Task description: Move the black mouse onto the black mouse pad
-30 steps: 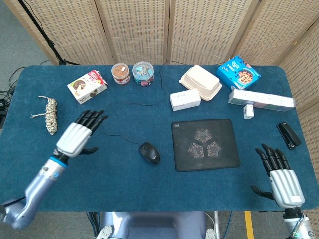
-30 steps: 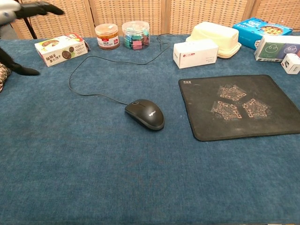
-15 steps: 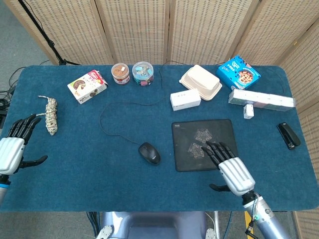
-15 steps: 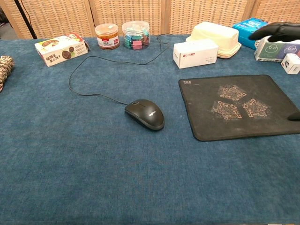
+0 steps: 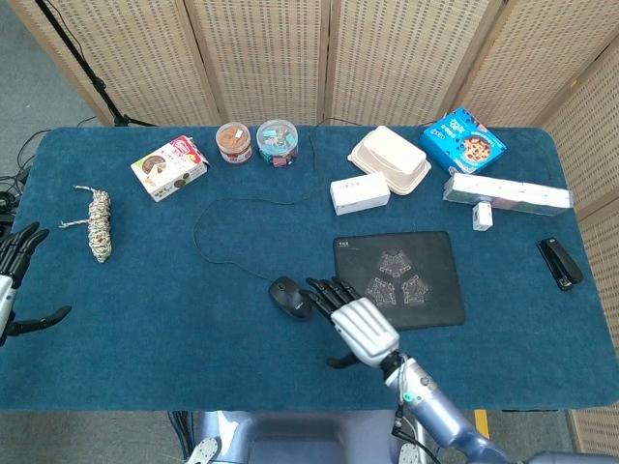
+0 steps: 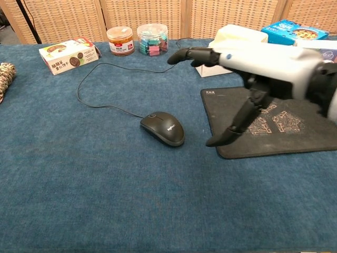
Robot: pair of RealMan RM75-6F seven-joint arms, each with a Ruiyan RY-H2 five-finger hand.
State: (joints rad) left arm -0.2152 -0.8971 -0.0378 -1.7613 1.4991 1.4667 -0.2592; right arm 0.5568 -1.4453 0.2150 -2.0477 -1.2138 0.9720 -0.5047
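Observation:
The black mouse lies on the blue table cloth, left of the black mouse pad; its cable loops back toward the jars. My right hand hovers open just right of the mouse, fingers spread, tips reaching near it without touching. It covers part of the pad's left edge. My left hand is open at the far left edge of the table, holding nothing.
A rope bundle, a snack box, two jars, a white box, a food container, a blue box, a long white box and a black stapler ring the table.
My right hand has swept left from the table's right side, across the pad, to beside the mouse. My left hand has pulled back to the far left edge. The mouse has not moved.

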